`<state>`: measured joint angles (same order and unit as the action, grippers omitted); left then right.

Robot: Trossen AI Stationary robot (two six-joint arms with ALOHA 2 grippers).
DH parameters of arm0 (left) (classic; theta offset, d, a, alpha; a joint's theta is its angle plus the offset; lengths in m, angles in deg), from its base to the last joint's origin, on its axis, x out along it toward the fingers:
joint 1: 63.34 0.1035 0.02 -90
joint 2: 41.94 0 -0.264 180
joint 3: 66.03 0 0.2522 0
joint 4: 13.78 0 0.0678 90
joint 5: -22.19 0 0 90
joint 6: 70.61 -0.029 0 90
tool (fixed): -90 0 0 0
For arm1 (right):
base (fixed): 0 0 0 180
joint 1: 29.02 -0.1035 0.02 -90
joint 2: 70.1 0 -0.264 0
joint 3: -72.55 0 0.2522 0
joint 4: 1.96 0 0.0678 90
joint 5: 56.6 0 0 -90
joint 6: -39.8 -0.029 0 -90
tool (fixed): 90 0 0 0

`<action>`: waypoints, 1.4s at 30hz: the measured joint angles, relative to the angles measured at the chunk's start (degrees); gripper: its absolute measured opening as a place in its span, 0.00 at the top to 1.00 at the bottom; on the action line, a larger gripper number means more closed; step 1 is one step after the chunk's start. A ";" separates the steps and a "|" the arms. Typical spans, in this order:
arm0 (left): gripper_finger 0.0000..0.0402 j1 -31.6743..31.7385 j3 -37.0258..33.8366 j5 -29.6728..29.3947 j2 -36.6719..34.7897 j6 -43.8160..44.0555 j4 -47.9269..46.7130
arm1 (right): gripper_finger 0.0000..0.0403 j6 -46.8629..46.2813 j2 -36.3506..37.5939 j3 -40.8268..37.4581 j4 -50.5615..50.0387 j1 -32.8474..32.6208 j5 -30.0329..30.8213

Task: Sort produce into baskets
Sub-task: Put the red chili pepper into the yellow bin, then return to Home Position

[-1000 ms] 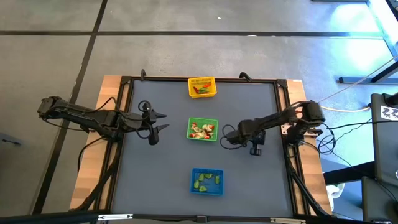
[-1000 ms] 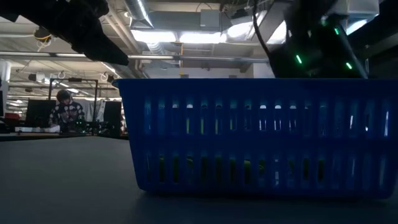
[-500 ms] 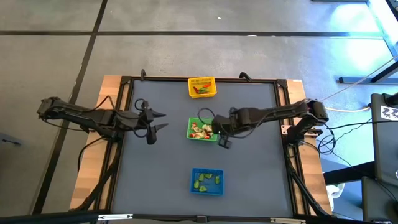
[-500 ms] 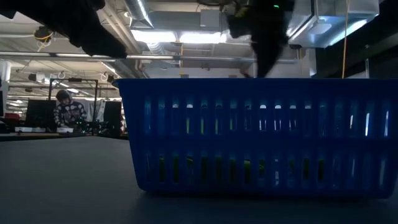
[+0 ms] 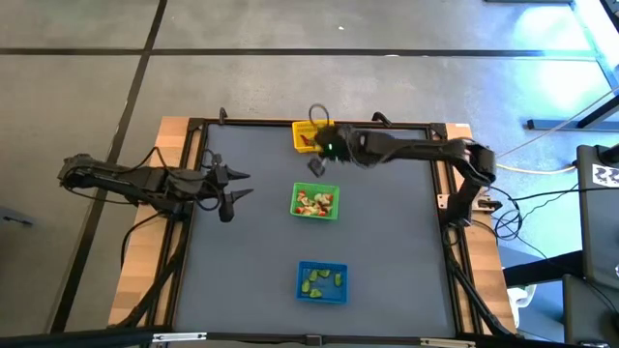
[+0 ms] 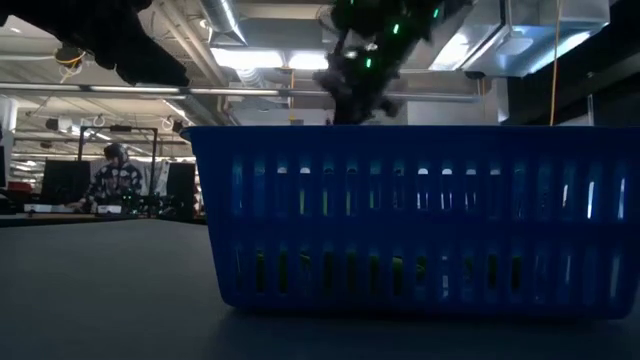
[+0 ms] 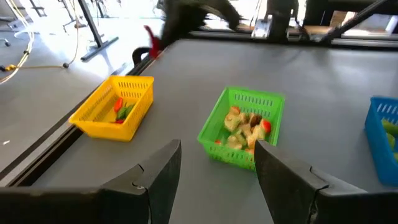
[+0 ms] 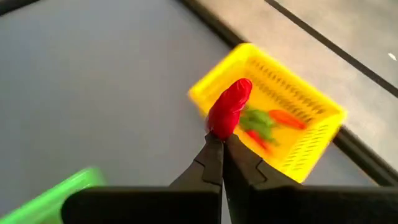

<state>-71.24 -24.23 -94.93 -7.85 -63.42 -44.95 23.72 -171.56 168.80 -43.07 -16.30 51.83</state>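
Pinching a small red piece (image 8: pixel 229 109) between the tips of the right gripper (image 8: pixel 217 144), fingers pressed tight together on its bottom end. Looks like a little red pepper, standing up from the fingertips. Hanging just beside the yellow basket (image 8: pixel 305 121), at the edge that faces the middle of the table, not over it yet. Inside the yellow basket already: some red and green bits (image 8: pixel 264 127). Next down the table from the yellow basket, toward the front: the green basket (image 5: pixel 315 201), full of mixed pieces (image 7: pixel 247 124), red and pale ones, already sorted. Farther from the yellow basket, at the front of the table: the blue basket (image 5: pixel 321 281), with light green pieces (image 5: pixel 319 280) in it. Well away from the yellow basket, out at the left edge of the table: the left gripper (image 5: pixel 235 187), fingers spread apart, holding nothing, pointing toward the green basket. Step in hand, by the look of it: carrying a red piece to join the other red ones. Next move, most likely: go a bit farther until right above the yellow basket, come down low, then let go so the piece drops inside and does not bounce out. After that, no loose piece is left on the table to fetch.
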 joint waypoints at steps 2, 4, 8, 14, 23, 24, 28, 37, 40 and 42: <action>0.50 0.00 -0.11 -0.02 -0.38 0.03 -0.51 | 0.99 0.06 -1.57 -0.01 2.68 3.37 -0.05; 0.50 0.00 -0.60 0.01 -1.22 -0.07 -0.38 | 0.99 0.06 -3.42 -0.01 6.01 6.59 -1.53; 0.50 0.00 -1.69 -0.03 -1.84 0.19 -0.05 | 0.99 0.06 -7.25 -0.02 10.38 11.62 -4.17; 0.50 0.06 -3.15 -0.06 -1.33 1.24 -0.43 | 0.99 -0.18 -10.94 -0.09 12.84 14.49 -4.66; 0.50 0.22 -3.27 -0.12 -0.15 0.17 0.43 | 0.71 0.56 -11.33 -0.08 13.95 14.70 -5.86; 0.51 0.22 -3.27 -0.14 -0.21 0.06 0.52 | 0.68 1.23 -11.28 -0.08 13.86 14.68 -5.90; 0.57 0.22 -3.27 0.29 -0.20 -1.77 -0.01 | 0.59 4.68 -10.94 -0.09 13.39 14.67 -7.73; 0.79 0.27 -3.27 2.81 -0.36 -2.91 -1.38 | 0.63 16.92 -6.38 -0.04 12.18 11.33 -17.34; 0.88 0.44 -3.27 2.93 0.00 0.37 -1.85 | 0.70 18.11 -6.09 -0.13 12.12 9.48 -22.46; 0.93 0.42 -3.27 3.28 -0.04 1.69 -0.73 | 0.76 18.33 -5.42 -1.43 12.66 7.97 -26.86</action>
<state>-70.82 -27.50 -91.65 -7.89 -61.73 -45.69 42.06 -176.98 167.37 -30.41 -8.34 24.98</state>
